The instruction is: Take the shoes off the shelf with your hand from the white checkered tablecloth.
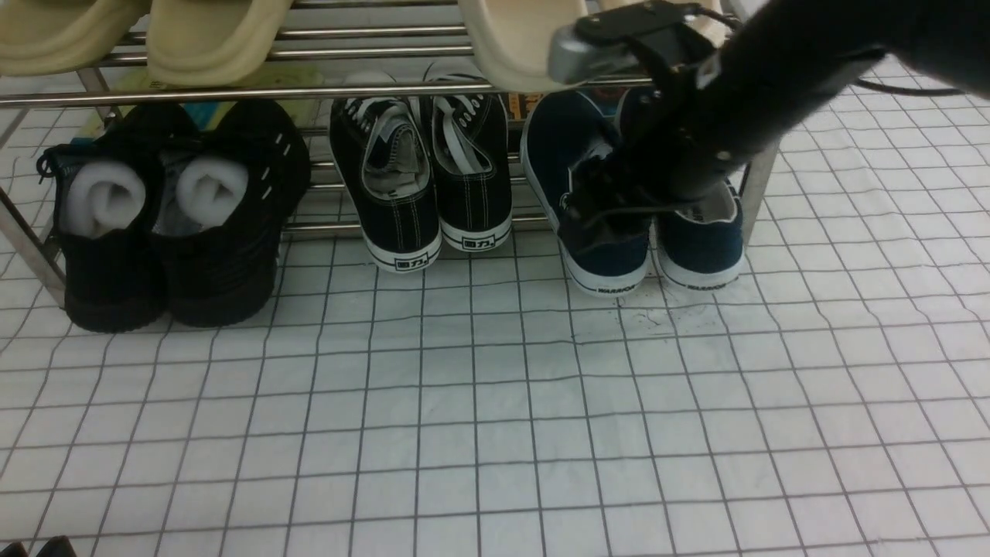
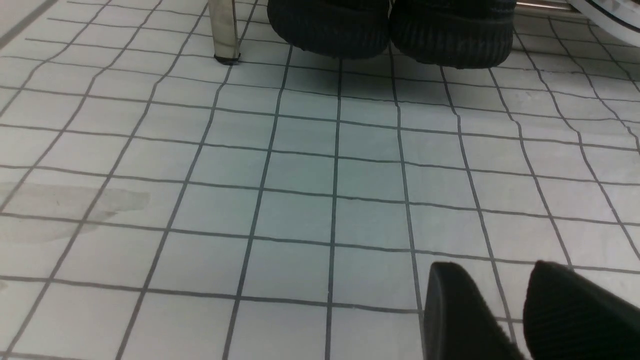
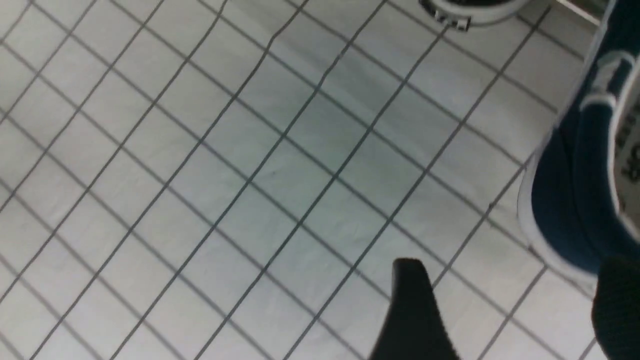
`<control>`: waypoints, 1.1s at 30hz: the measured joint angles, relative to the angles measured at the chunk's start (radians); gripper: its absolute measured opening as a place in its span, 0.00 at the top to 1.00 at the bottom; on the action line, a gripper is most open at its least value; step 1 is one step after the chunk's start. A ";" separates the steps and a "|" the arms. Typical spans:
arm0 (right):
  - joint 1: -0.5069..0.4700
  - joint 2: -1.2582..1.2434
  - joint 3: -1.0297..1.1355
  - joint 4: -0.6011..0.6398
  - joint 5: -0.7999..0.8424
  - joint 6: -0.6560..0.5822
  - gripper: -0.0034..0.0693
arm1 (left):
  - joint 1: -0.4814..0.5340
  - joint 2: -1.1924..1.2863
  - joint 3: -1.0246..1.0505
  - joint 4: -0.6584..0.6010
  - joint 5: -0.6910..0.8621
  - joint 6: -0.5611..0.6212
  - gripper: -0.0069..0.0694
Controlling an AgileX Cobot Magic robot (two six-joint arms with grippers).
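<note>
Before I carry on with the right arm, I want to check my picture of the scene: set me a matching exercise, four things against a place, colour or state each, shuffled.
1. navy slip-ons
2. lace-up sneakers with white stitching
3. all-black shoes
4. right pincer

A. hold white rolls in their openings
B. jaws apart, near a navy shoe
C. read "WARRIOR" on their white heels
D. middle pair of the three on the lower level

Pairs: 1-C, 2-D, 3-A, 4-B
</note>
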 joint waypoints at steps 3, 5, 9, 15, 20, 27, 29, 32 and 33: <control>0.016 0.069 -0.068 -0.062 -0.013 0.023 0.31 | 0.000 0.000 0.000 0.001 0.000 0.000 0.59; 0.017 0.098 -0.089 -0.087 -0.030 0.027 0.31 | 0.000 0.000 0.000 0.001 0.000 0.000 0.59; 0.016 0.160 -0.102 -0.145 -0.098 0.030 0.31 | 0.000 0.000 0.000 0.001 0.000 0.000 0.59; 0.016 0.209 -0.103 -0.202 -0.152 0.030 0.31 | 0.000 0.000 0.000 0.001 0.000 0.000 0.59; 0.016 0.244 -0.104 -0.240 -0.165 0.081 0.45 | 0.000 0.000 0.000 0.001 0.000 0.000 0.59; 0.019 0.216 -0.104 -0.253 -0.075 0.137 0.91 | 0.000 0.000 0.000 0.000 0.000 0.000 0.59; 0.026 0.187 -0.104 -0.246 -0.004 0.158 0.91 | 0.000 0.000 0.000 0.000 0.000 0.000 0.59; 0.041 0.133 -0.104 -0.241 0.093 0.189 0.91 | 0.000 0.000 0.000 0.000 0.000 0.000 0.59; 0.049 0.111 -0.104 -0.239 0.128 0.200 0.91 | 0.000 0.000 0.000 0.000 0.000 0.000 0.59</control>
